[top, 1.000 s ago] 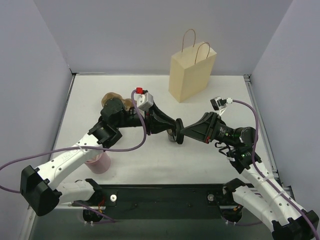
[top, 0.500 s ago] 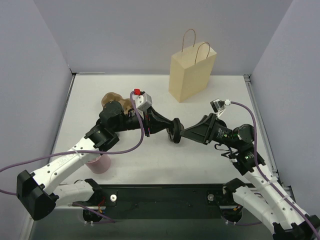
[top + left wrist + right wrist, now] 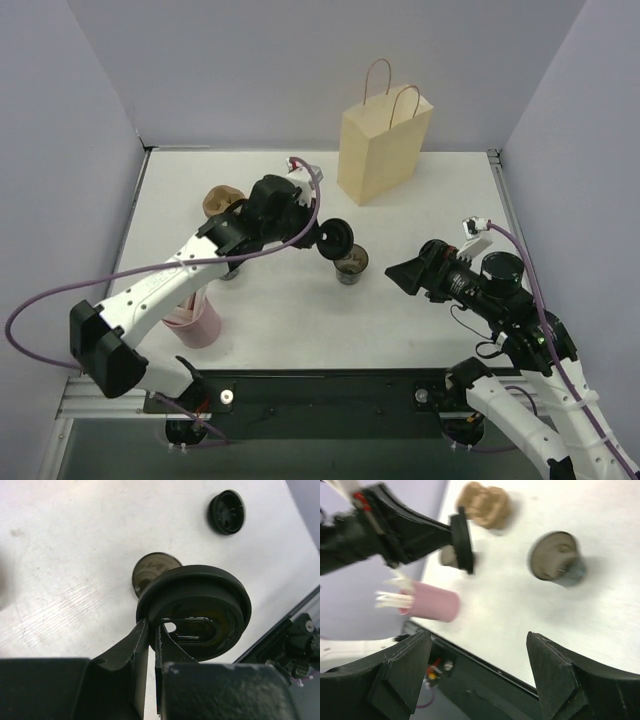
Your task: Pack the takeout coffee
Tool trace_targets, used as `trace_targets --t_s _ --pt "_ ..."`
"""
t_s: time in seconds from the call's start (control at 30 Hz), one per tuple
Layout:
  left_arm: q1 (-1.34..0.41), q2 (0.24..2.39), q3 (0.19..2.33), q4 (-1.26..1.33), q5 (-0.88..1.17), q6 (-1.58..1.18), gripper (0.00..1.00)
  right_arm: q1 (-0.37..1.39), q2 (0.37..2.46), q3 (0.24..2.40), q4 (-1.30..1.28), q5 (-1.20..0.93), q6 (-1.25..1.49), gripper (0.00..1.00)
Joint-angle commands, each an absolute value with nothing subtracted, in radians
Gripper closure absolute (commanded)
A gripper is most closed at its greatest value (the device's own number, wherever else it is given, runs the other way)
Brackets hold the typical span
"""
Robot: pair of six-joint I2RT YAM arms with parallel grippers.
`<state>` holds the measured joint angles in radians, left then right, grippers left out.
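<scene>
My left pincer (image 3: 155,631) is pinching the rim of the dark grey lid (image 3: 200,607), its two fingers pressed almost together on the thin edge. I am holding the lid tipped up on its edge, off the table (image 3: 300,320).

Just past the lid and a little to its right, the takeout coffee cup (image 3: 350,266) is standing upright on the table. It is uncovered, with no coffee showing inside. In the top view the lid is hanging just beside the cup's mouth, not on it.

My right pincer (image 3: 479,645) is hovering on the other side of the cup from my left one. Its fingers are spread wide with nothing between them, and it is pointing toward the cup from nearby without touching it.

Beyond both pincers, toward the back wall, the tan paper bag (image 3: 385,145) is standing upright with its handles up, well apart from the cup.

Behind my left pincer, the brown pulp tray (image 3: 218,200) is lying on the table on the left side of my left arm. Farther back along that arm, near its base, the pink cup (image 3: 198,322) is standing partly under the arm. In the right wrist view, pale sticks are showing at its mouth.
</scene>
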<state>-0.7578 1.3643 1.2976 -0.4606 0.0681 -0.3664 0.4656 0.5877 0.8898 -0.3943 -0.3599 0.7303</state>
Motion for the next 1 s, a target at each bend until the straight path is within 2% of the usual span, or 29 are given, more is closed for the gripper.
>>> trace_targets --t_s 0.0,0.17,0.33,0.7,0.97 --pt "-0.761 1.539 1.506 -0.696 -0.084 -0.411 1.00 0.465 0.600 0.919 -0.561 -0.158 0.646 0.22" --pt "-0.770 1.687 1.682 -0.790 -0.106 -0.449 1.00 0.463 0.627 0.905 -0.574 -0.049 0.604 0.22" --pt "-0.779 1.824 1.784 -0.828 -0.086 -0.463 1.00 0.465 0.707 0.905 -0.555 -0.029 0.577 0.22" --pt "-0.798 1.945 1.851 -0.873 -0.072 -0.494 1.00 0.463 0.851 0.920 -0.450 -0.066 0.575 0.23" --pt "-0.801 1.959 1.870 -0.899 -0.084 -0.500 1.00 0.462 0.836 0.844 -0.407 -0.043 0.578 0.23"
